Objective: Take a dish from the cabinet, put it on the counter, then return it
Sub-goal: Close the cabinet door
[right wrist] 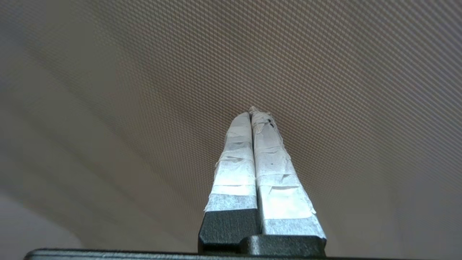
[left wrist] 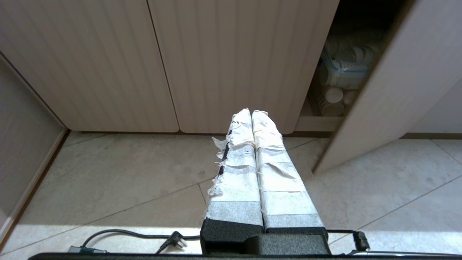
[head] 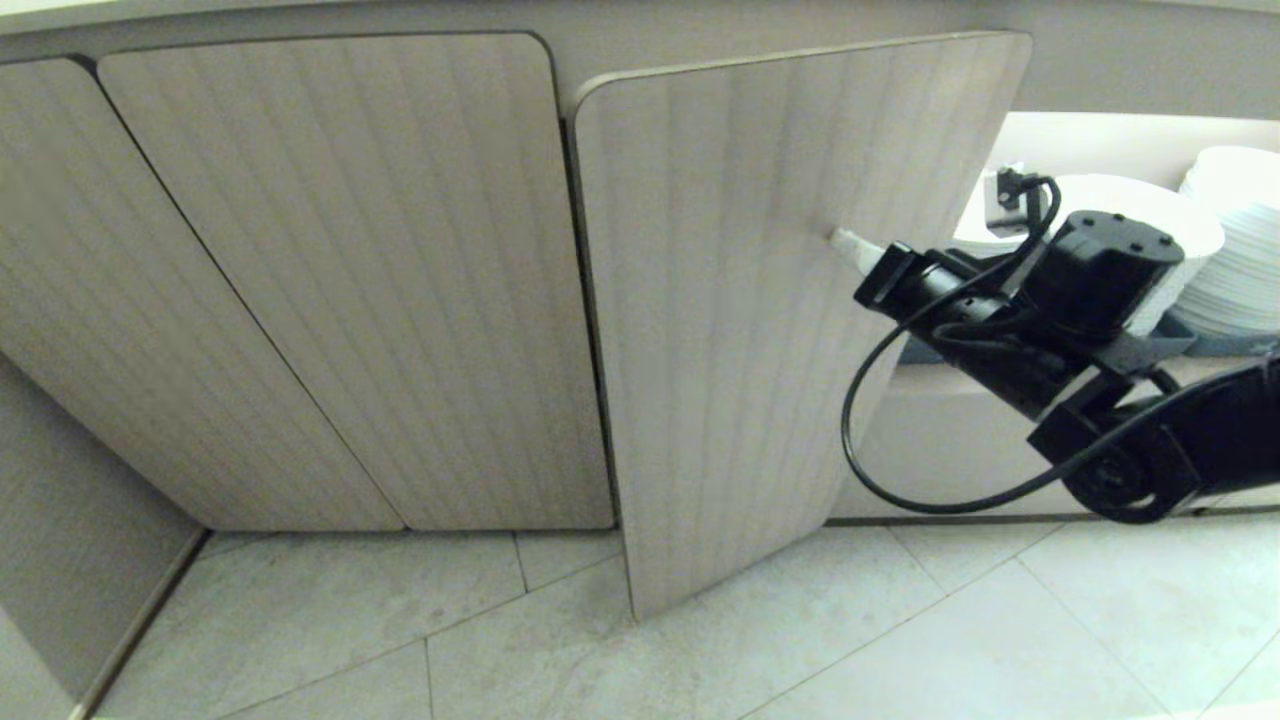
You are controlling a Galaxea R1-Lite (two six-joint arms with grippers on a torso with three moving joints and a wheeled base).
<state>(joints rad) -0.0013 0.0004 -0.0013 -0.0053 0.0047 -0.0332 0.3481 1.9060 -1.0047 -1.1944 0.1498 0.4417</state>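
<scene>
Right claw (head: 845, 240) — pressed shut, empty — pokes the half-open door (head: 760, 330); a slip could swing it onto the plates (head: 1235, 240).

You've got the low beige ribbed wood-grain cabinet (head: 340, 280) filling the head view: two rounded-corner doors shut at 9 o'clock, the third door (head: 760, 300) swung ajar at 3 o'clock.

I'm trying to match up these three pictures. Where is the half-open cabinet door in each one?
Head view: the open door stands mid-frame, the right gripper at its face.
Left wrist view: it angles out at the right.
Right wrist view: its surface fills the frame.
Shared landmark: that door.
</scene>
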